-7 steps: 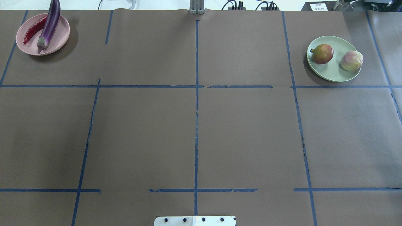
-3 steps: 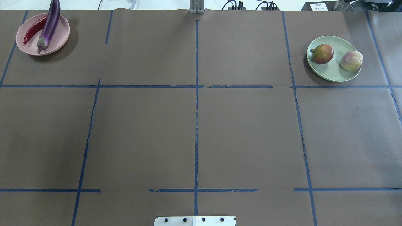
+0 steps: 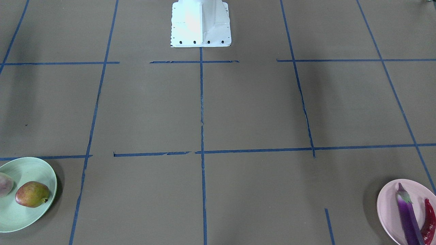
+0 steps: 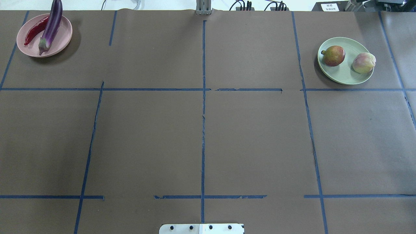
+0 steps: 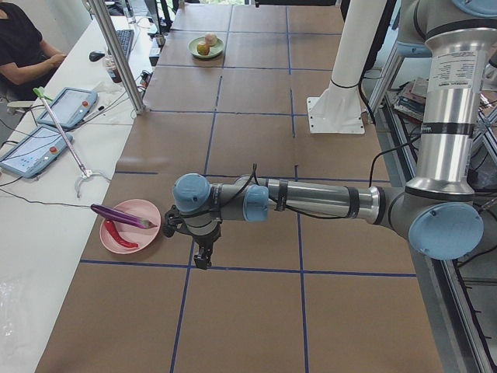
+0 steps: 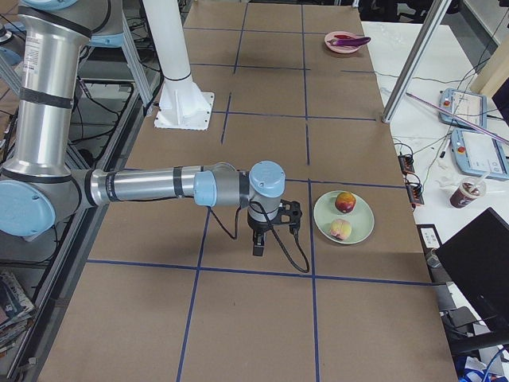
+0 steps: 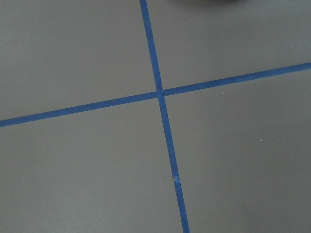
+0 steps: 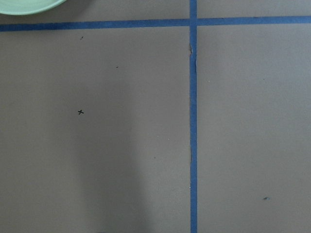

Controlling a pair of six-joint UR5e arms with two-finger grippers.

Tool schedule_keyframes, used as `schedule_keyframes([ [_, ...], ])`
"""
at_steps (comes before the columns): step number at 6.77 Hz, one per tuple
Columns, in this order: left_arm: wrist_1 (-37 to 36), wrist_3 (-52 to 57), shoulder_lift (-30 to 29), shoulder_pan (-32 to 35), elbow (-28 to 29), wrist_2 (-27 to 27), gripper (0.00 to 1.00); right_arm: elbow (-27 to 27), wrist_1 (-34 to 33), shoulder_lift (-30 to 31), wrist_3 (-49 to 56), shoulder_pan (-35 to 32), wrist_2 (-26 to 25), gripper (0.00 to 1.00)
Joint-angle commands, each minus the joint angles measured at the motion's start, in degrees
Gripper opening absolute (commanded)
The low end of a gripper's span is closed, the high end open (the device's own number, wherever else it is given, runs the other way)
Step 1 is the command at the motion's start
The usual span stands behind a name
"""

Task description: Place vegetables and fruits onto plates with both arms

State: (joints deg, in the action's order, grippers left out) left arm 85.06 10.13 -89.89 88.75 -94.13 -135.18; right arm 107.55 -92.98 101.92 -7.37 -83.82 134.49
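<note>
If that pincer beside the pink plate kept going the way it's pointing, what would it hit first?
The left pincer points straight down, so most likely the brown table cover, near a blue tape crossing.

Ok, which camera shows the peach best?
Overhead exterior: the peach sits whole and unblocked at the green plate's rim. Front-facing crops it at the frame edge; exterior right shows it smaller; exterior left shows it tiny; the wrist cameras miss it.
</note>
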Motion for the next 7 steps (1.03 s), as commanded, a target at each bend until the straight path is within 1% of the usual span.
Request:
schedule_keyframes([
  [1,-0.1,0.1,3.8,0.3,-2.6,-0.9,1.00,-0.1,0.8,0.2,-0.3,0.1,0.1,1.00],
  [2,-0.1,0.1,3.5,0.3,-2.4,-4.0,1.00,-0.1,0.8,0.2,-0.4,0.0,0.1,1.00],
  [3,-0.2,0.4,3.0,0.4,-2.9,-3.5,1.00,-0.2,0.7,0.3,-0.3,0.0,0.2,1.00],
  [4,-1.1,0.4,2.2,0.3,-3.2,0.1,1.00,-0.6,0.8,0.3,0.0,0.0,0.2,1.00],
  [7,-1.1,0.4,2.8,0.4,-3.2,0.4,1.00,-0.5,0.8,0.4,0.1,-0.3,0.2,1.00],
])
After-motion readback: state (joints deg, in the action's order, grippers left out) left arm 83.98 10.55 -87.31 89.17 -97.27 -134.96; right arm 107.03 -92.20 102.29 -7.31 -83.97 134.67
